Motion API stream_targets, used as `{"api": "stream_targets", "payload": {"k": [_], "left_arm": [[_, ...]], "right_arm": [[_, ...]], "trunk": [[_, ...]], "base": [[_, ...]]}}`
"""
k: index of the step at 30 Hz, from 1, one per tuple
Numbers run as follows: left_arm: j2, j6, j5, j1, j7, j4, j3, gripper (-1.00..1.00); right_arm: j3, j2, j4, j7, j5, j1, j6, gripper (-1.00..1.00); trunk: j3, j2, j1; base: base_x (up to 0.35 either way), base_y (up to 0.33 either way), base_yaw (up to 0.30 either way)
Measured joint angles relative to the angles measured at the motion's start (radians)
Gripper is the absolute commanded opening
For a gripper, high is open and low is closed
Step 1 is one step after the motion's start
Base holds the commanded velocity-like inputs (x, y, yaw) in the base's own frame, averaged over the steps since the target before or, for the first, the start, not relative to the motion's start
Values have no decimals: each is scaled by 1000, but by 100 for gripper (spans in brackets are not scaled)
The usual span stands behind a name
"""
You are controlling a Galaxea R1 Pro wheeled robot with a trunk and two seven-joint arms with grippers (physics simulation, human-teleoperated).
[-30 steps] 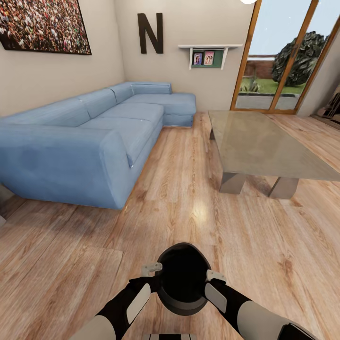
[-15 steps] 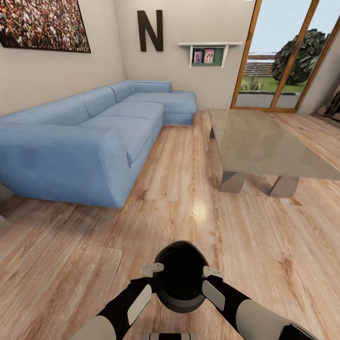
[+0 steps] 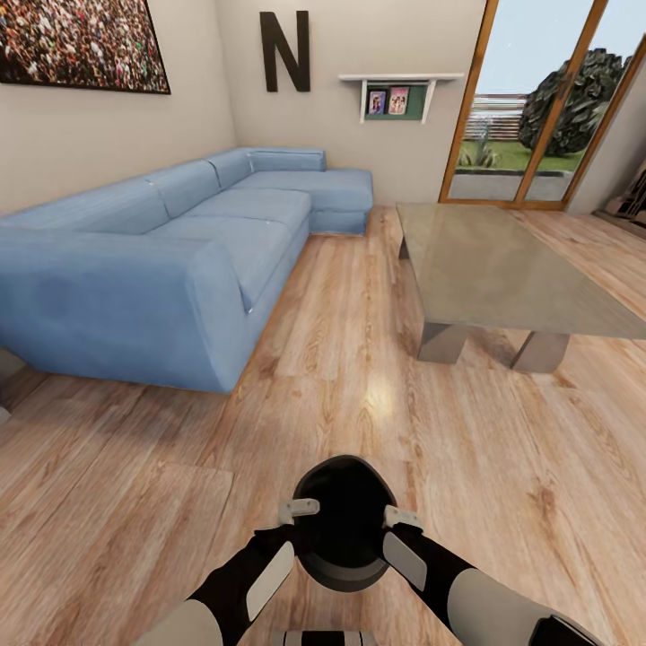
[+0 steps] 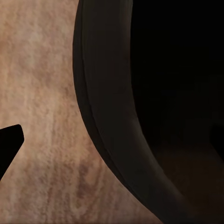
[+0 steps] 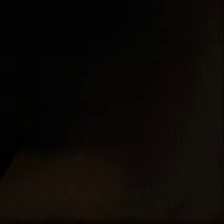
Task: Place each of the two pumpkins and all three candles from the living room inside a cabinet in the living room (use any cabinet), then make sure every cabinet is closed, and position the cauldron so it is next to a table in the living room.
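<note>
the blue sofa (image 3: pixel 170 260) is sitting along the left wall. the left gripper (image 3: pixel 299 510) and right gripper (image 3: pixel 401 518) are pressing either side of the black cauldron (image 3: pixel 348 520), above the wooden floor (image 3: pixel 359 377); whether their fingers are apart or together cannot be told. the glass tabletop (image 3: pixel 502 269) is standing well apart, to the right.

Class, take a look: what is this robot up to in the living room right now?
The robot carries a black cauldron between its two arms, the left gripper and right gripper pressed against its sides. It faces a wooden floor with a blue sofa to its left and a low table ahead to its right. The cauldron is not yet beside the table.
</note>
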Motion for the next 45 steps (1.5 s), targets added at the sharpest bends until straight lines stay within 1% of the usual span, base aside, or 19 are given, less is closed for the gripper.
{"api": "stream_targets", "payload": {"k": [22, 26, 42, 44, 45], "left_arm": [[0, 2, 5, 0, -2, 1, 0, 100], [0, 1, 6, 0, -2, 2, -1, 100], [0, 1, 7, 0, -2, 3, 2, 100], [0, 2, 6, 0, -2, 3, 3, 100], [0, 1, 6, 0, -2, 3, 3, 100]], "right_arm": [[-1, 0, 0, 0, 0, 0, 0, 100], [-2, -2, -1, 2, -9, 0, 4, 100], [-8, -8, -9, -1, -9, 0, 5, 100], [-8, -9, -36, -4, -2, 0, 9, 100], [-7, -9, -60, -3, -7, 0, 13, 100]], "trunk": [[0, 0, 0], [0, 0, 0], [0, 0, 0], [0, 0, 0], [0, 0, 0]], "base": [[0, 0, 0], [0, 0, 0], [0, 0, 0], [0, 0, 0], [0, 0, 0]]}}
